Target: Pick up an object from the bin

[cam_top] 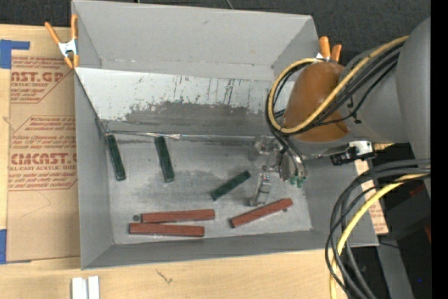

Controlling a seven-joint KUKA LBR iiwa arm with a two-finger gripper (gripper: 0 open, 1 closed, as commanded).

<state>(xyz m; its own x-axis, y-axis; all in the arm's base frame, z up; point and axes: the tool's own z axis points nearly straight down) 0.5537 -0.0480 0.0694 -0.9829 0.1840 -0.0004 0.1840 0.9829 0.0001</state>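
Note:
My gripper [263, 189] hangs low over the right part of the bin floor, under the orange wrist cover. A short dark green stick [231, 186] lies tilted just to its left. A red-brown stick [261, 213] lies slanted just below it, near the bin's front right corner. The gripper's tip sits between these two sticks, and nothing shows in its grasp.
Two more red-brown sticks [178, 216] [166, 229] lie side by side along the front wall at the left. Two dark green sticks [115, 157] [164, 158] stand nearly parallel at the left of the floor. The arm and its cables cover the bin's right side.

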